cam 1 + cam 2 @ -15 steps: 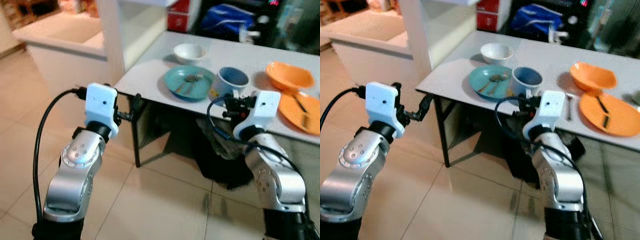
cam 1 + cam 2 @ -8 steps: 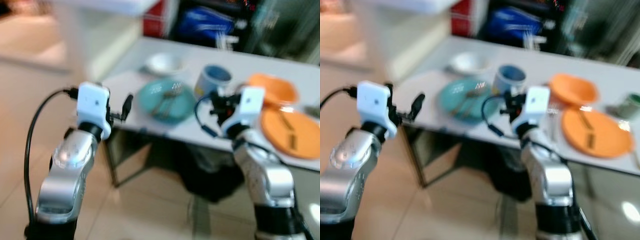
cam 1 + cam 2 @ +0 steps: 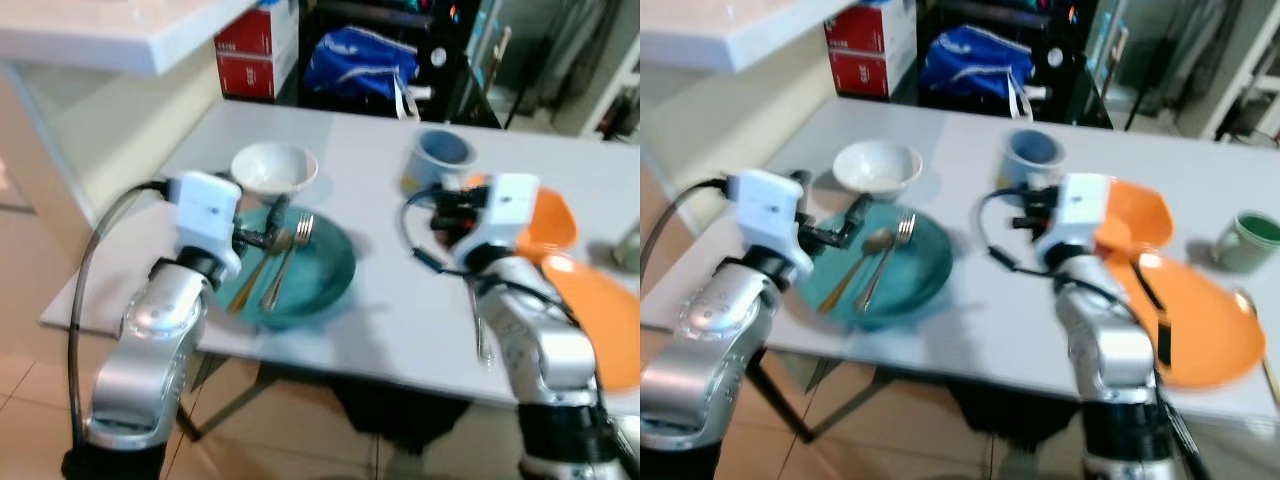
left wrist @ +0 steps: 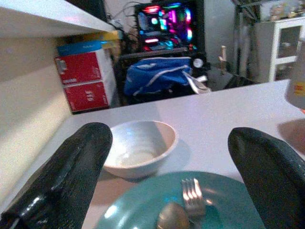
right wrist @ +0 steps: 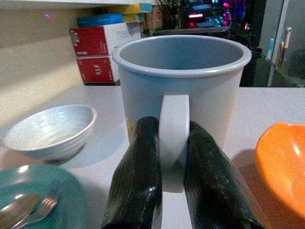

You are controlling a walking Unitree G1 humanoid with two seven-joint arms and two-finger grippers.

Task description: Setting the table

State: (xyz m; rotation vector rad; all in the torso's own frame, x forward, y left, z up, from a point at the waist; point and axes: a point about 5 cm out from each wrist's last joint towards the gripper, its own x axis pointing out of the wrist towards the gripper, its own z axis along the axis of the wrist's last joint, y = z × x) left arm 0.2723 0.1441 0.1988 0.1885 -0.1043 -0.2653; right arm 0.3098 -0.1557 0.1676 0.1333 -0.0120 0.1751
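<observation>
Looks like a lived-in home, dining spot beside a kitchen counter (image 3: 120,40). Pale desk (image 3: 360,310) laid with crockery: white bowl (image 3: 274,167), teal plate (image 3: 310,265) carrying a fork (image 3: 290,255) and spoon (image 3: 865,250), blue mug (image 3: 442,155), orange dishes (image 3: 1195,320). Beige floor tiles (image 3: 25,250) below. Behind, red cartons (image 3: 258,50), a blue bag (image 3: 360,60), and a glowing computer case (image 4: 167,24).

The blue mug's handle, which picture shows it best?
The right wrist view: the mug's handle sits close up, pinched between the right end effector's black fingers. Both eye views show the mug small and far off, its handle hidden behind the wrist.
</observation>
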